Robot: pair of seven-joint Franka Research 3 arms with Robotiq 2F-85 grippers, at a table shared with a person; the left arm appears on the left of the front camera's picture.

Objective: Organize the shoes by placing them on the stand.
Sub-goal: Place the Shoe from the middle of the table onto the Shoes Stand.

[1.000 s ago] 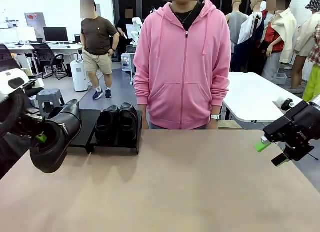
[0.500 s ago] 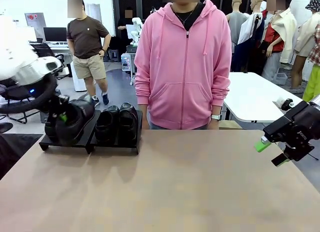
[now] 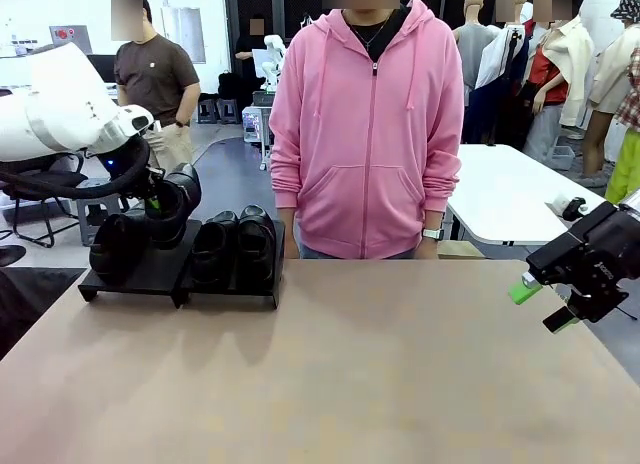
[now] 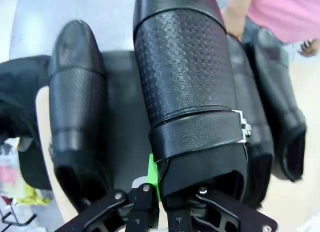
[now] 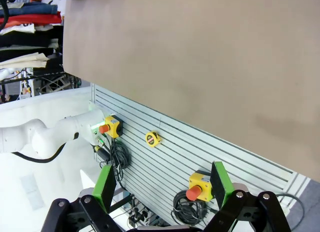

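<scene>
My left gripper (image 3: pixel 152 200) (image 4: pixel 161 188) is shut on the heel end of a black shoe (image 3: pixel 176 196) (image 4: pixel 185 77), holding it tilted, toe up, over the left platform of the stand (image 3: pixel 152 274) (image 4: pixel 121 122). A second shoe (image 3: pixel 113 246) (image 4: pixel 75 92) rests on that platform beside the held one. On the right platform (image 3: pixel 232 287) stands a pair of shoes (image 3: pixel 236 244) (image 4: pixel 280 102). At the table's right edge my right gripper (image 3: pixel 543 304) (image 5: pixel 162 184) hangs open and holds nothing.
A person in a pink hoodie (image 3: pixel 365 124) stands at the far side of the brown table (image 3: pixel 330 374), arms down. A white table (image 3: pixel 510 189) stands behind at the right. The stand sits at the table's far left corner.
My left arm has carried the shoe from the near left edge and back over the left platform, beside the shoe resting there. The right arm has not moved.
</scene>
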